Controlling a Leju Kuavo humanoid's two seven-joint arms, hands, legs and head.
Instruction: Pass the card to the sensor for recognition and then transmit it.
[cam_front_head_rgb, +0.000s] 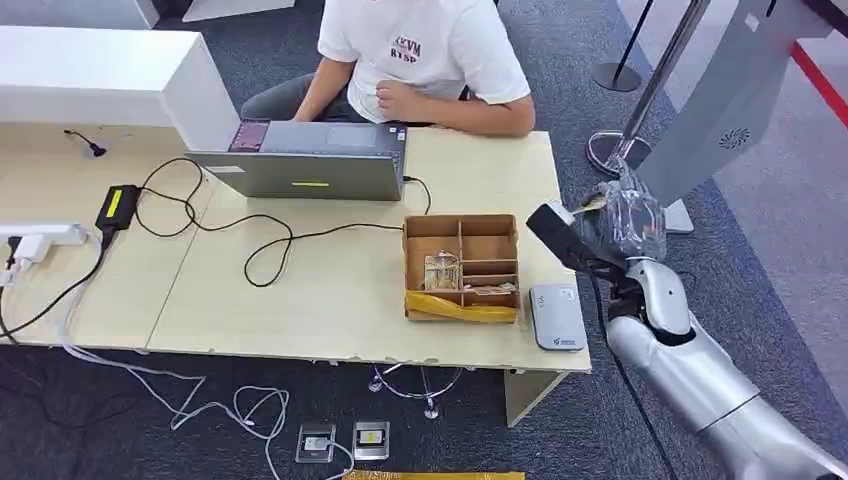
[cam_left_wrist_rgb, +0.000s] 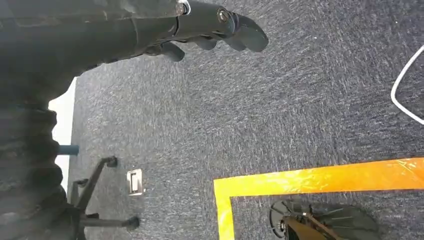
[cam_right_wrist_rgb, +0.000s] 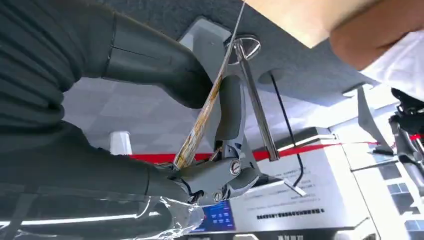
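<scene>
Table (cam_front_head_rgb: 330, 300), laptop (cam_front_head_rgb: 305, 160), divided box (cam_front_head_rgb: 462, 265), probably sensor (cam_front_head_rgb: 556, 316)

The right arm (cam_front_head_rgb: 700, 380) comes in at five o'clock in the head view, a smooth silver shell with a black joint band near the wrist. Crinkled clear plastic wraps the right hand (cam_front_head_rgb: 610, 225), which is dark grey. In the right wrist view, silver screws (cam_right_wrist_rgb: 234, 167) dot a grey knuckle piece. The left hand (cam_left_wrist_rgb: 200, 30) is dark grey too, with ribbed black cover and small screws.
</scene>
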